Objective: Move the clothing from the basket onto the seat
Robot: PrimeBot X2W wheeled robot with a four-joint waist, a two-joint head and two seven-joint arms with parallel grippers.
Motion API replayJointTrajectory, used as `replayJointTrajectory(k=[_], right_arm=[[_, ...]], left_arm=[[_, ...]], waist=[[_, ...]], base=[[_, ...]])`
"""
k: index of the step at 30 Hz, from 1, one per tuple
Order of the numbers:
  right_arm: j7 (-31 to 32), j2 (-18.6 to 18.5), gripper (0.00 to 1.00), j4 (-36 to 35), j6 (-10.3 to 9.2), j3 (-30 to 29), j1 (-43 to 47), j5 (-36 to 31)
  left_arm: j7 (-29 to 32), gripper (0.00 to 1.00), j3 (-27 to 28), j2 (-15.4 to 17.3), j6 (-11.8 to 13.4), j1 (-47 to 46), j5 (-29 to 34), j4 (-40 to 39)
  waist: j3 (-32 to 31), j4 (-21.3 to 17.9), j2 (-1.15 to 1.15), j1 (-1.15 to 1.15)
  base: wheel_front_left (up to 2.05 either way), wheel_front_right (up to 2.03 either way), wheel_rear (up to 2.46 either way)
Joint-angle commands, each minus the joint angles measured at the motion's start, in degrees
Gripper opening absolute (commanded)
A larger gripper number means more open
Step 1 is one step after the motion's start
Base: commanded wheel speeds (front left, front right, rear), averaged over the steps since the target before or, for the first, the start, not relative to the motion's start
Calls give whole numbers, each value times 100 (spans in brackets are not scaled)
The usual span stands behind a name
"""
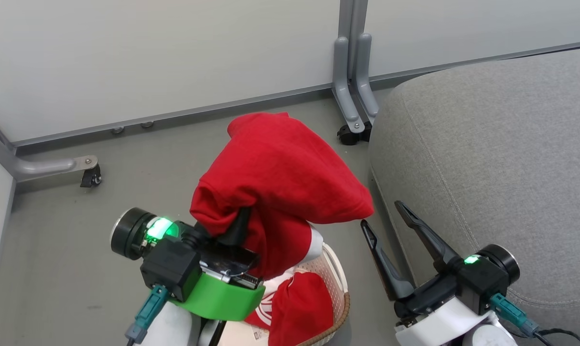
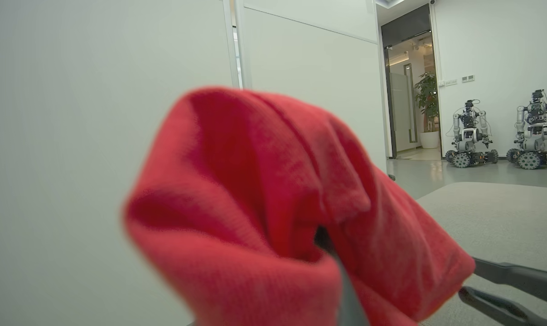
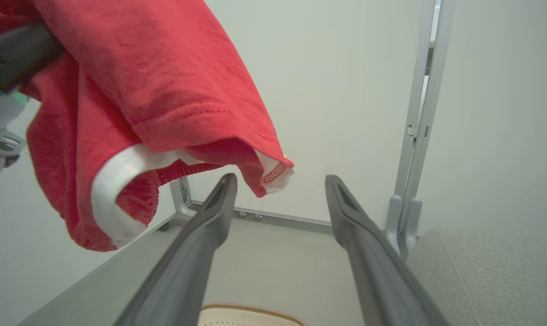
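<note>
Our left gripper (image 1: 240,218) is pinched shut on the red garment (image 1: 280,168). The garment's folds drape over the fingertips and hide them. We hold it up above the basket (image 1: 339,283), with white trim showing at its lower hem. A second red garment (image 1: 297,307), bearing a letter emblem, lies in the basket below that hand. Our right gripper (image 1: 382,214) stands spread wide and empty, just beside the seat (image 1: 487,144) and near the hanging cloth's edge.

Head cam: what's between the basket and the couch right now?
In the head view, a strip of bare grey floor separates the basket and the couch; the open right gripper hangs in front of it.
</note>
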Motion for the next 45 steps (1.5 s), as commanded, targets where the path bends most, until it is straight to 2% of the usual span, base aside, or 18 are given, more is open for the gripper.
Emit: replayJointTrajectory(k=[1, 8, 20, 33, 45], right_arm=[[-17, -89, 100, -73, 0, 111, -94, 17], [-17, -273, 100, -178, 0, 528, -228, -75], [-16, -242, 100, -67, 0, 567, -417, -328], [-17, -369, 100, 577, 0, 858, -781, -586], [-17, -592, 100, 1242, 0, 1320, -1216, -880]], left_arm=[[3, 0, -14, 3, -18, -1, 22, 24], [3, 0, -65, 3, -25, -5, 112, 178], [1, 0, -325, 27, -23, -84, 230, 344], [1, 0, -810, 168, -24, -209, 221, 377], [1, 0, -1037, 245, -23, -243, 160, 384]], waist=[[0, 5, 0, 0], [-9, 35, 0, 0], [-4, 87, 0, 0], [-14, 153, 0, 0], [-28, 186, 0, 0]], base=[[0, 0, 0], [0, 0, 0], [0, 0, 0], [0, 0, 0], [0, 0, 0]])
